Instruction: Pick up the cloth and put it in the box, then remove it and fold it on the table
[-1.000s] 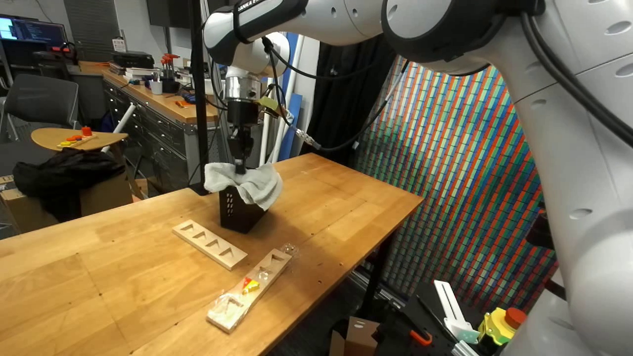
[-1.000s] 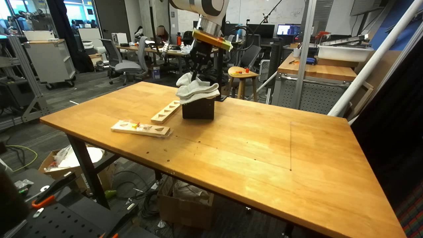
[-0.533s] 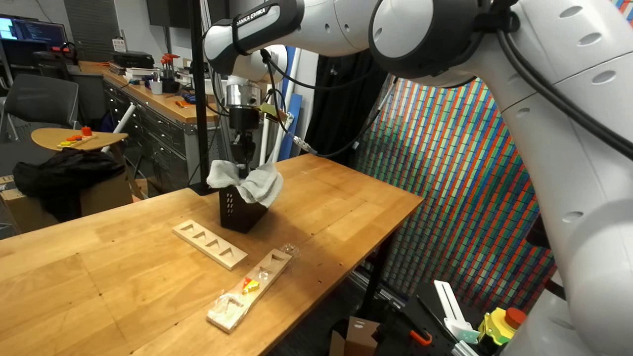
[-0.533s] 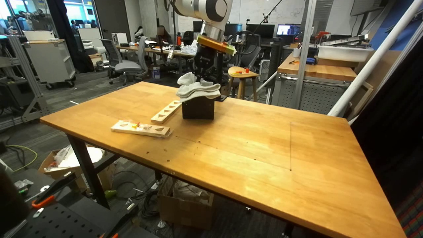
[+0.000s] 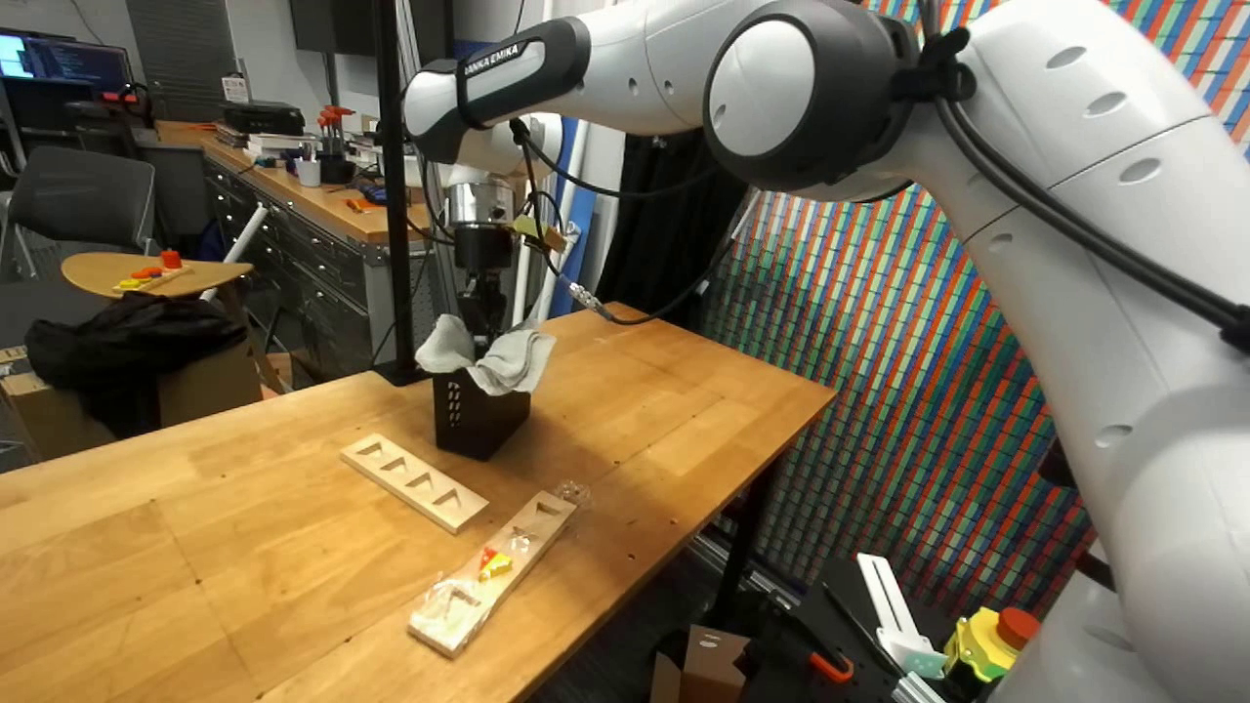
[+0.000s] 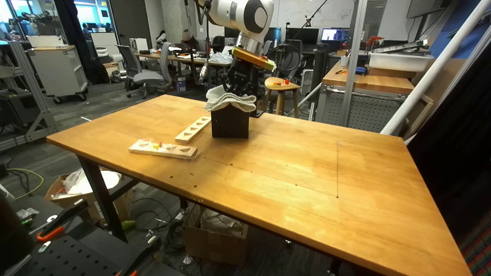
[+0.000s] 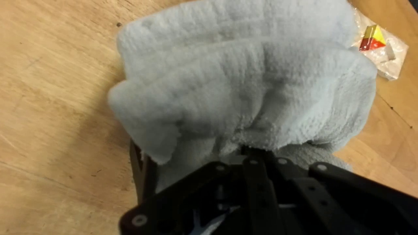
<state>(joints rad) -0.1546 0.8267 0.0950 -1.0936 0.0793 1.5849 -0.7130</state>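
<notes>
Cloth point(image 5: 514, 363) over box point(image 5: 480, 426), hole rows point(image 5: 453, 402) only in an exterior view

Cloth point(image 5: 515, 363) — draped over box point(image 5: 477, 418), end effector point(image 5: 479, 346) sunk into it, table point(image 5: 293, 566) beneath

Rumpled pale cloth point(image 6: 231, 101) overhangs the upright black box point(image 6: 230, 124) on the table point(image 6: 307, 161).

All views down onto table point(image 6: 307, 161)
</notes>
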